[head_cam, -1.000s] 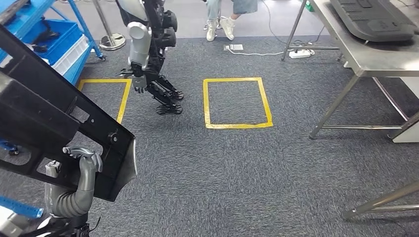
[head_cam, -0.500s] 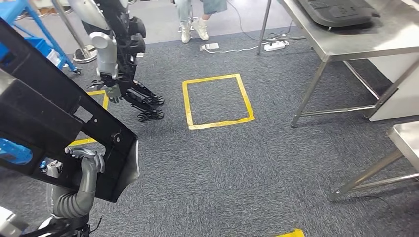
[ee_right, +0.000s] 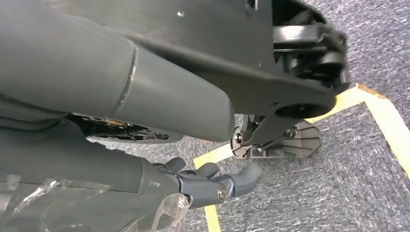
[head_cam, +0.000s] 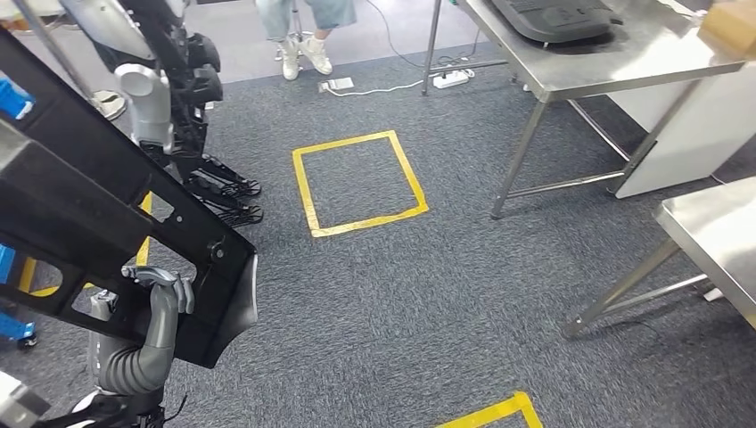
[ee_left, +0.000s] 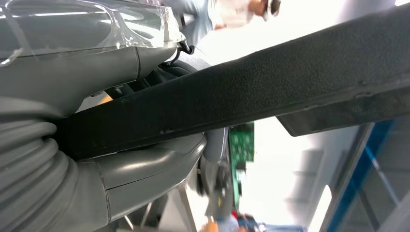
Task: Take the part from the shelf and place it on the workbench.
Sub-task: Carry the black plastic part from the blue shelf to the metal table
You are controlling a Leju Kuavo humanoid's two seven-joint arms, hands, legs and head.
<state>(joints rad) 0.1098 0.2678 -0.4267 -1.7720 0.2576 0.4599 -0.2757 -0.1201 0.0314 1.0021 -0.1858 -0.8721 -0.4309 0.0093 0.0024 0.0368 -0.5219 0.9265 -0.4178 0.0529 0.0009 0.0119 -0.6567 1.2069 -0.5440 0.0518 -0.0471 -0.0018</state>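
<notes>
Big black plastic part [head_cam: 98,214] fills the left side of the head view, tilted, running from the upper left corner down to lower left of centre. It is up off the floor, carried, not on any bench.

Right hand [head_cam: 159,290] at lower left of the head view: fingers hooked over the part's lower edge, holding it. In the left wrist view the part's textured black edge [ee_left: 241,92] crosses the frame diagonally, clamped between the grey thumb and the palm of the hand [ee_left: 145,164].

Right hand [ee_right: 208,186] sits low in the right wrist view, fingers loosely curled and apart; the part [ee_right: 203,43] is above it.

Steel workbench [head_cam: 642,62] in the upper right of the head view, with a dark moulded panel [head_cam: 553,18] lying on it. Edge of a second steel table [head_cam: 713,241] at the right edge.

Yellow tape rectangle [head_cam: 358,183] on the grey carpet [head_cam: 401,312] at upper centre. Another humanoid robot [head_cam: 165,98] stands upper left, behind the part. A person's legs [head_cam: 299,27] at the top edge. Power strip [head_cam: 450,78] on the floor near the bench leg.
</notes>
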